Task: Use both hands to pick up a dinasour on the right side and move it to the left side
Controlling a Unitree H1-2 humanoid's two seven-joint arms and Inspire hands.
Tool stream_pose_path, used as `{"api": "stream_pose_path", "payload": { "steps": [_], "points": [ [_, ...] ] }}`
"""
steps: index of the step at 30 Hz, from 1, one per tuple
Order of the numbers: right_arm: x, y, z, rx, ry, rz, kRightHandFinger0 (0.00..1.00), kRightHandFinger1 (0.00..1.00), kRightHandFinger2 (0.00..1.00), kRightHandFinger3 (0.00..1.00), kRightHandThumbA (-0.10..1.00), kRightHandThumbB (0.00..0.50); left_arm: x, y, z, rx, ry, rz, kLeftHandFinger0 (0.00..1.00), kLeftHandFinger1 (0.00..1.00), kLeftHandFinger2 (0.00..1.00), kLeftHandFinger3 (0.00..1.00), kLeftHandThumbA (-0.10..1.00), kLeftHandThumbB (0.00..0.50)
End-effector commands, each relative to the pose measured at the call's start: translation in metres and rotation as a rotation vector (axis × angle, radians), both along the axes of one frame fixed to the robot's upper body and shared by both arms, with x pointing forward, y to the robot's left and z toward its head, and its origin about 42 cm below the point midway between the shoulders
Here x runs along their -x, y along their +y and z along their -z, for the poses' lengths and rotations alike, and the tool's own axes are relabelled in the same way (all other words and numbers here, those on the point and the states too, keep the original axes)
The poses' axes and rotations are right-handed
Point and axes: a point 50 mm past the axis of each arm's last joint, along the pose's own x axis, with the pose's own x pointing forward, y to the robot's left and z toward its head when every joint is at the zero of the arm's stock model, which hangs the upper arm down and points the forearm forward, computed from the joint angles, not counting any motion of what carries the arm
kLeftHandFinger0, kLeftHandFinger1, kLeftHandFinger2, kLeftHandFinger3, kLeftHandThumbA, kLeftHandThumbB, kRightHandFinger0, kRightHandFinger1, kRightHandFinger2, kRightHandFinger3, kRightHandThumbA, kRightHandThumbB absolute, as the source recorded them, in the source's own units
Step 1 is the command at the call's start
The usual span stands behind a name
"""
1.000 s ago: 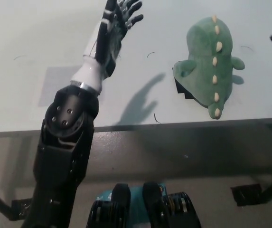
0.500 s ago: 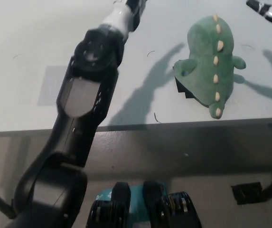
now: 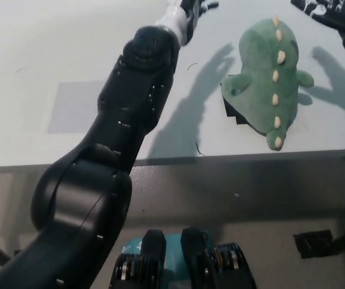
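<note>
— Since half a second ago?
— Left arm (image 3: 124,120) reaches farther over the counter (image 3: 52,60); its hand (image 3: 193,7) is cut off at the far edge, fingers unreadable.
— Dinosaur (image 3: 268,78)?
— Lying unheld near the counter's front right edge. Right hand (image 3: 332,13) hovers beyond it, grip unclear.

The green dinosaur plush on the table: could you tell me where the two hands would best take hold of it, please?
Probably by its flanks, one hand from each side. The green dinosaur plush lies with its spiked back up and its tail toward the table edge, so the rounded body offers broad, soft sides to press between the palms.
</note>
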Motion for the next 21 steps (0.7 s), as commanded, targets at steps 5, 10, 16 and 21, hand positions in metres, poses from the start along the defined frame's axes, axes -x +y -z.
{"api": "stream_pose_path", "payload": {
  "steps": [5,10,16,21],
  "points": [
    [-0.013,0.01,-0.028,0.0,-0.097,-0.006,1.0,1.0,1.0,1.0,1.0,0.156,-0.002,-0.003,-0.006,0.014,-0.037,-0.033,1.0,1.0,1.0,1.0,1.0,0.377],
    [-0.018,0.014,-0.012,-0.016,-0.08,0.004,1.0,1.0,1.0,1.0,1.0,0.183,0.0,0.003,0.024,-0.037,0.021,-0.036,1.0,1.0,1.0,1.0,1.0,0.338],
    [-0.019,0.027,0.022,-0.078,-0.024,0.019,1.0,1.0,1.0,1.0,1.0,0.202,0.011,0.002,0.07,-0.071,0.097,-0.007,1.0,1.0,1.0,1.0,1.0,0.286],
    [-0.016,0.04,0.055,-0.115,0.03,0.042,1.0,1.0,1.0,1.0,1.0,0.184,0.024,-0.007,0.105,-0.088,0.14,0.036,1.0,1.0,1.0,1.0,1.0,0.251]
  ]
}}
